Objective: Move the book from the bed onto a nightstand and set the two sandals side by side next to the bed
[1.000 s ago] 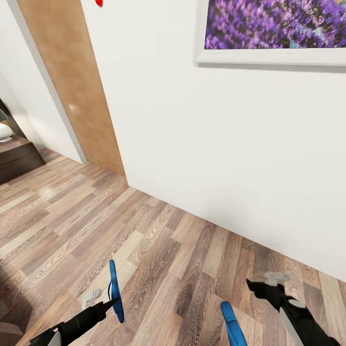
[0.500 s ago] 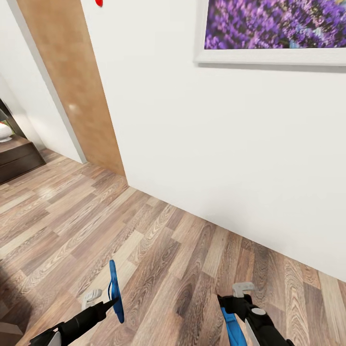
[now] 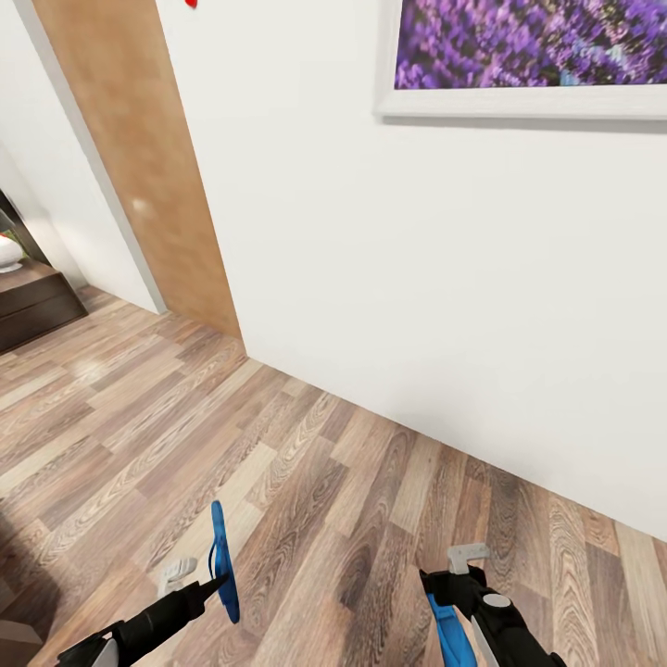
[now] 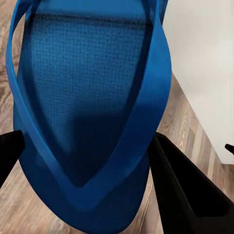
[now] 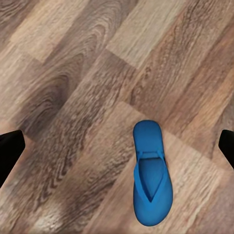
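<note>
1. No container shows; the things in play are the two blue sandals, one held and one loose on the floor.
2. The left gripper (image 3: 220, 581) sits at the near left of the head view and pinches the first sandal (image 3: 222, 560) by its sole, so it stands on edge, thin side toward the head camera, above the boards.
3. In the left wrist view this held sandal (image 4: 87, 112) is very close, footbed and V-shaped straps facing the camera, with a dark finger (image 4: 187, 195) against each side of it.
4. The second sandal (image 3: 451, 635) lies flat on the floor at the near right, partly covered by the right arm.
5. The right gripper (image 3: 454, 579) hangs above it with jaws spread wide; in the right wrist view the lying sandal (image 5: 151, 180) rests strap side up between the two black fingertips (image 5: 9, 151) and apart from both.
6. The wood-plank floor (image 3: 306, 482) runs in brown and grey boards from near to far, meeting a white wall (image 3: 417, 278) that crosses the scene at a slant.
7. A lavender picture (image 3: 528, 51) in a white frame hangs high on the right of that wall.
8. A plain brown door (image 3: 139, 167) stands at the far left, and further left a dark brown cabinet (image 3: 32, 306) carries a small whitish object.
</note>
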